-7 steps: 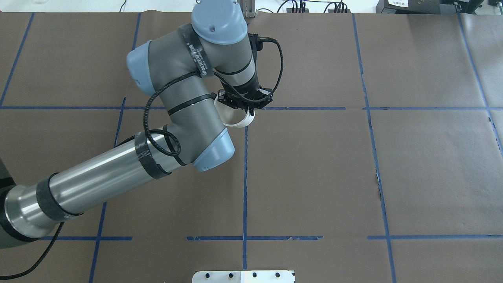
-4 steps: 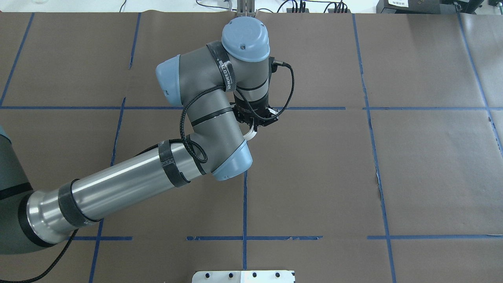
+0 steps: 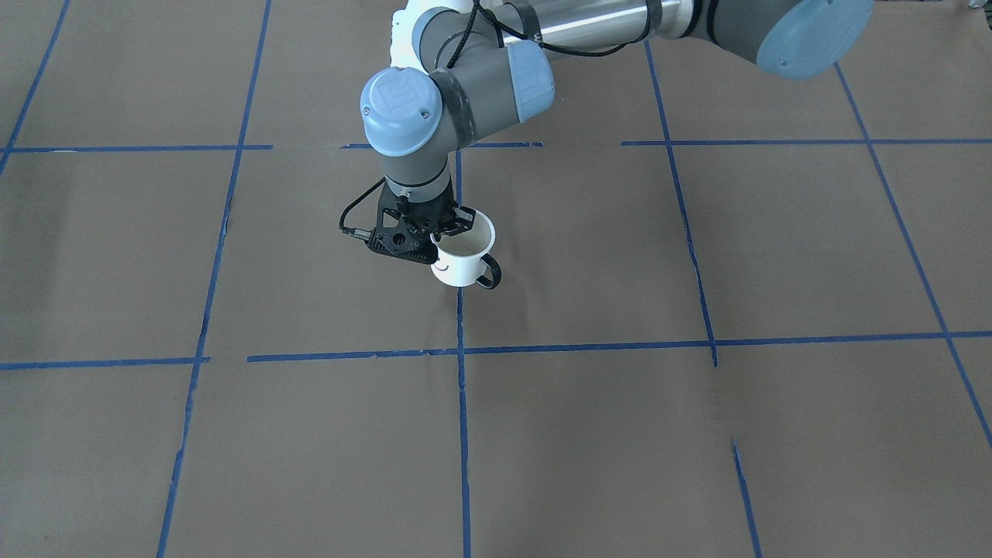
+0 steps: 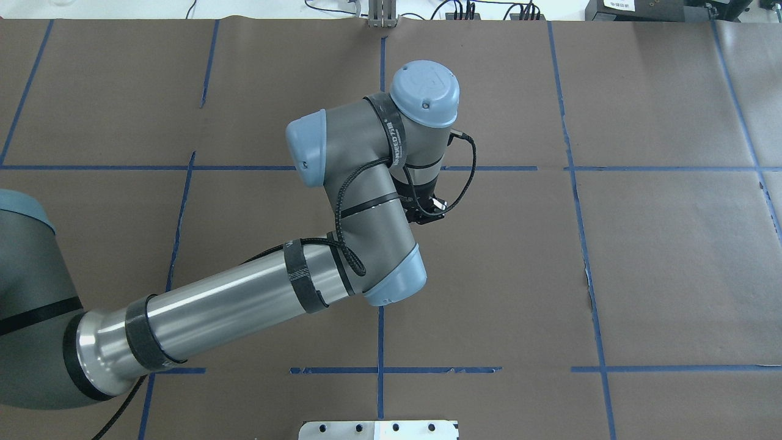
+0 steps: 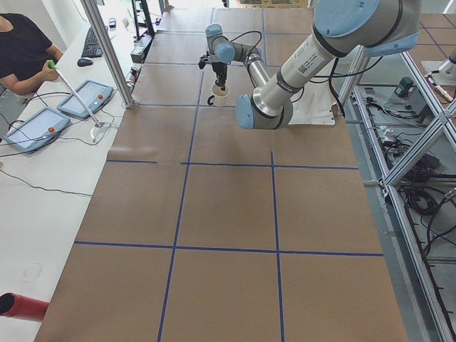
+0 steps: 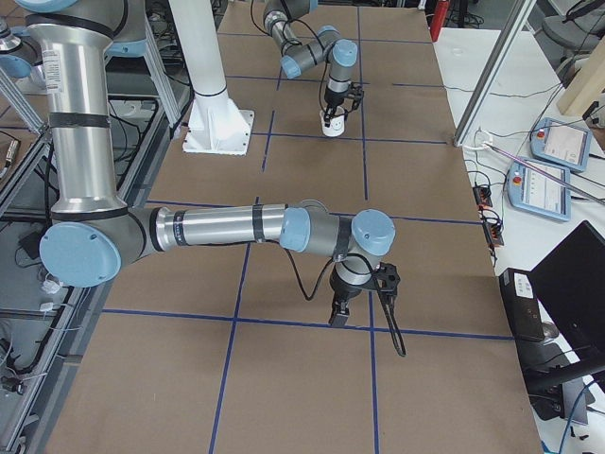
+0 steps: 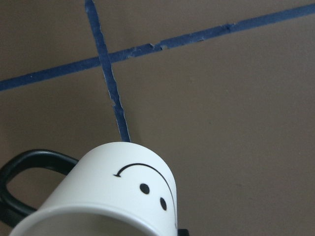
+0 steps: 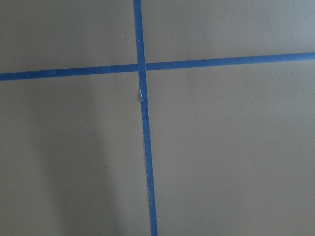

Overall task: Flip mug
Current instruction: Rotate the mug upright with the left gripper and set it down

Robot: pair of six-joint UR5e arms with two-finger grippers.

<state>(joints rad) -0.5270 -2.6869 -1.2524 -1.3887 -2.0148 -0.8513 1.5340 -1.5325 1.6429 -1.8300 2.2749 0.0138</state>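
The mug [image 3: 463, 263] is white with a black loop handle [image 3: 490, 273] and stands rim up on or just above the brown table paper, by a blue tape line. My left gripper [image 3: 443, 235] points down and is shut on the mug's rim. The left wrist view shows the mug [image 7: 123, 191] with its black smiley face and its handle [image 7: 22, 172] on the left. In the overhead view my left arm [image 4: 379, 201] hides the mug. My right gripper [image 6: 338, 320] hangs over a tape crossing, far from the mug [image 6: 330, 124]. I cannot tell whether it is open.
Blue tape lines [image 4: 380, 342] divide the brown paper into squares. A white mounting plate [image 4: 379, 429] sits at the near table edge. A side table with tablets [image 5: 78, 100] and a seated person [image 5: 21, 43] are beyond the far edge.
My left arm has swung right and toward the robot's side with the mug. The wrist has turned downward, and the tilted mug seen earlier is now hidden under the arm.
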